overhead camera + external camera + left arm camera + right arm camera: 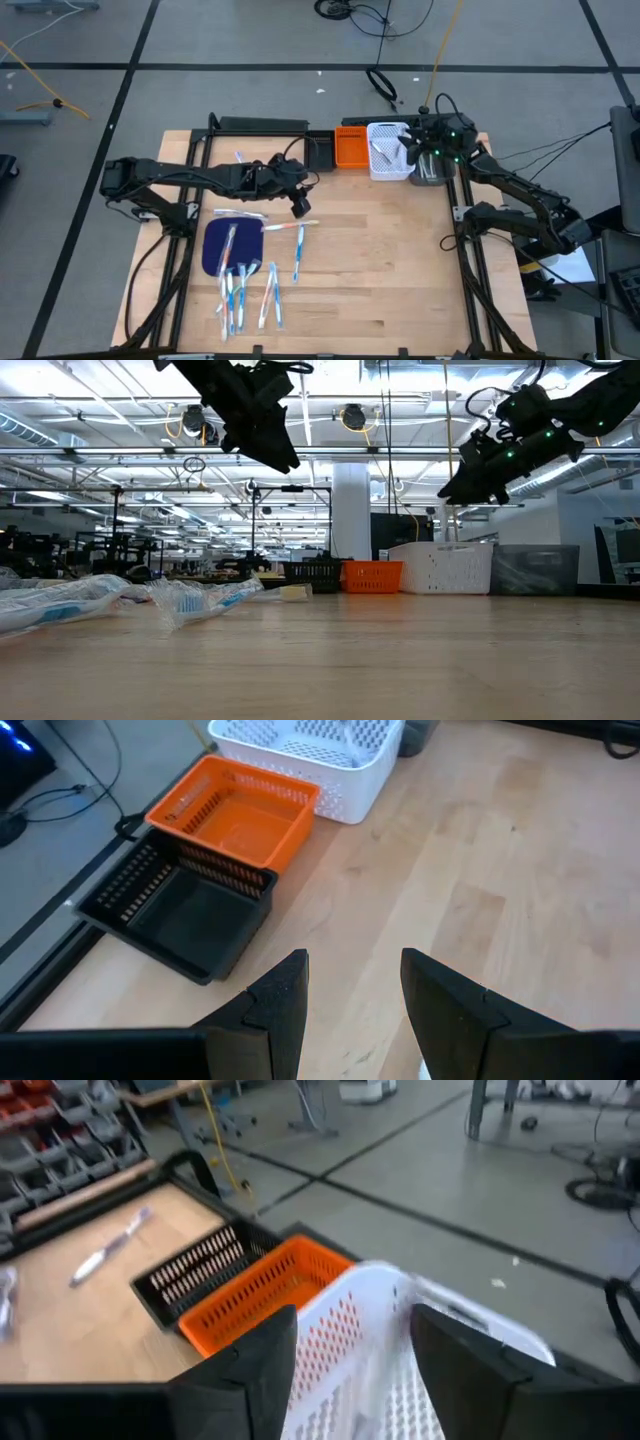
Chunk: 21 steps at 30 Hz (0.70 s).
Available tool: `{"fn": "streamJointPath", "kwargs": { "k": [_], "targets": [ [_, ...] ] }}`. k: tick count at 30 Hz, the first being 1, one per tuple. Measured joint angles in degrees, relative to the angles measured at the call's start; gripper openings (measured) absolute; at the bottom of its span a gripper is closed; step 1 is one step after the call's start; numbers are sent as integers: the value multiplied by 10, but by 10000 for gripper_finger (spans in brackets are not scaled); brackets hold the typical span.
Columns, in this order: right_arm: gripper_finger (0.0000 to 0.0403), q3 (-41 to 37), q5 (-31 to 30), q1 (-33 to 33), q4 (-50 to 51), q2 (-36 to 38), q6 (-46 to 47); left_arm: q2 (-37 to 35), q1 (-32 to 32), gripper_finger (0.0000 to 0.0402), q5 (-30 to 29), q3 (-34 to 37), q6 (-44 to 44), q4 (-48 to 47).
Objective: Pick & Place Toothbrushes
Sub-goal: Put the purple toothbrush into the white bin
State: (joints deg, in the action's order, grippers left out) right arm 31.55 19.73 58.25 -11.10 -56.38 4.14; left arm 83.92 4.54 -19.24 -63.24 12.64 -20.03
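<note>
A pale, wood-grained surface (380, 270) is seen from above, with three perforated plastic bins lined up along its far edge: a black bin (322, 150), an orange bin (352, 149) and a white bin (388, 152). The right gripper (412, 148) is held above the white bin, its jaws parted and nothing gripped between them; a thin, pale toothbrush (385, 150) is seen lying inside the lattice-walled bin beneath it. The left gripper (301, 207) is suspended over the middle of the surface, near the loose brushes, with its jaws spread and empty. The remaining toothbrushes (245, 285), slim white and clear sticks with blue and pink accents, several in crinkled clear wrapping, are scattered at the near left of the surface, some laid across a dark blue oval mat (222, 247). One more wrapped toothbrush (241, 158) is seen apart from the rest, toward the far left edge. In the low view the wrapped brushes are shown as glossy, rumpled shapes at the left, with both dark arms hanging from above
</note>
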Motion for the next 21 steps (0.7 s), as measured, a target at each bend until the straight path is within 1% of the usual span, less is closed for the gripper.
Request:
{"fn": "streamJointPath", "kwargs": {
  "k": [3,10,13,15,18,21],
  "targets": [
    [194,0,1,-5,-23,0,9,0,0,163,-4,0,4,0],
    [194,0,13,-20,-19,0,2,0,0,163,-4,0,10,-8],
    [194,-1,14,-28,-20,0,6,0,0,163,-27,0,24,-34],
    [194,-6,15,-36,-19,0,12,0,0,163,-60,0,55,-64],
    [194,-14,15,-49,-19,0,13,0,7,163,-114,0,129,-121],
    [194,-24,15,-64,-19,0,14,0,23,163,-139,0,209,-192]
  ]
}}
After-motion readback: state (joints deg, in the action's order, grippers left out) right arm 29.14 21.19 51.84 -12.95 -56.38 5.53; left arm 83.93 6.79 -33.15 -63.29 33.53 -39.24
